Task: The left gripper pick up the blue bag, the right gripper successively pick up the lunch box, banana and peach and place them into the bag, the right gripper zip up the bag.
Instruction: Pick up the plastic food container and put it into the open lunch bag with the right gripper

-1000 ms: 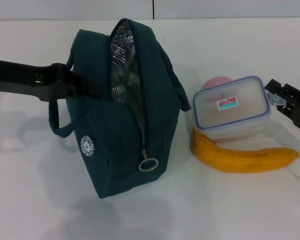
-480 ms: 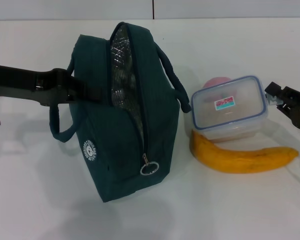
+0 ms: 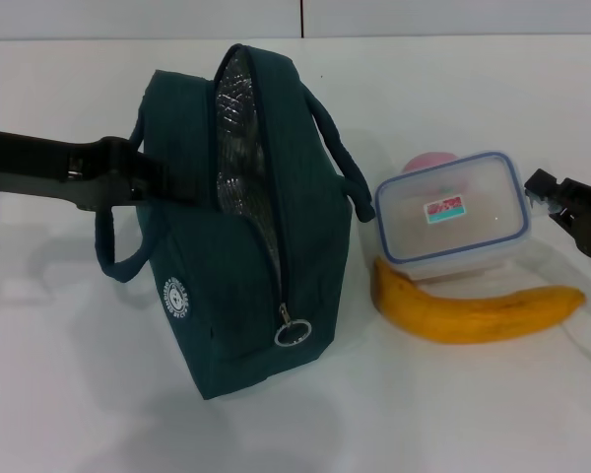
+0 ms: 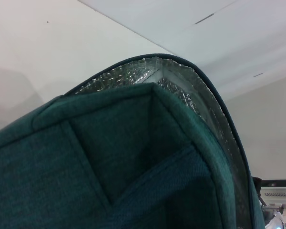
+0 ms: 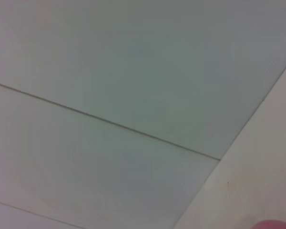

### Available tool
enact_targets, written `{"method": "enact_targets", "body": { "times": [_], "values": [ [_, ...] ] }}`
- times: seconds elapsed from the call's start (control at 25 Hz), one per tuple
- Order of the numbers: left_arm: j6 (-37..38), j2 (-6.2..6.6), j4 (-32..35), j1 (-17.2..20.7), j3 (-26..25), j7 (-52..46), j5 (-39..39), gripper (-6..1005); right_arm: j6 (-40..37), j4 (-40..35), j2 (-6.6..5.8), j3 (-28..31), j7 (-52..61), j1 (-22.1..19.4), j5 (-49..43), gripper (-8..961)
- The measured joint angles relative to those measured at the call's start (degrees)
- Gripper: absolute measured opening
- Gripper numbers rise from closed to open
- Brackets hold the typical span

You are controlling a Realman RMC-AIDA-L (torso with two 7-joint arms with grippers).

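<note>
While the left gripper (image 3: 163, 182) stays clamped on the blue bag (image 3: 246, 227), frame centre, the right gripper (image 3: 544, 189) — finger state unclear — nears the lunch box (image 3: 451, 212) at right; grasping it comes next.

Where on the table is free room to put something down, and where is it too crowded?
Bare table lies in front of the bag and banana, and behind them toward the wall. It is crowded on the right: lunch box, banana and peach sit tight together, with the right gripper beside. The left gripper is at the bag's left side.
</note>
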Motion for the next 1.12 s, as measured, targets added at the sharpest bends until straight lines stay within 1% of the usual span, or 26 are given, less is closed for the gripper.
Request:
{"method": "enact_targets", "body": {
  "times": [0.2,0.48,0.68,1.12],
  "values": [
    [0.0,0.11,0.0,0.0,-0.1,0.0,0.0,31,-1.6,0.0,-0.03,0.4,0.0,-0.1,0.6,94],
    [0.0,0.13,0.0,0.0,-0.1,-0.1,0.0,31,-4.6,0.0,-0.10,0.5,0.0,-1.6,4.1,94],
    [0.0,0.13,0.0,0.0,-0.1,-0.2,-0.6,31,-7.2,0.0,-0.09,0.5,0.0,-1.8,5.1,95],
    [0.0,0.13,0.0,-0.1,-0.1,-0.5,-0.8,31,-16.0,-0.2,-0.22,0.5,0.9,-2.9,11.5,94]
  ]
}}
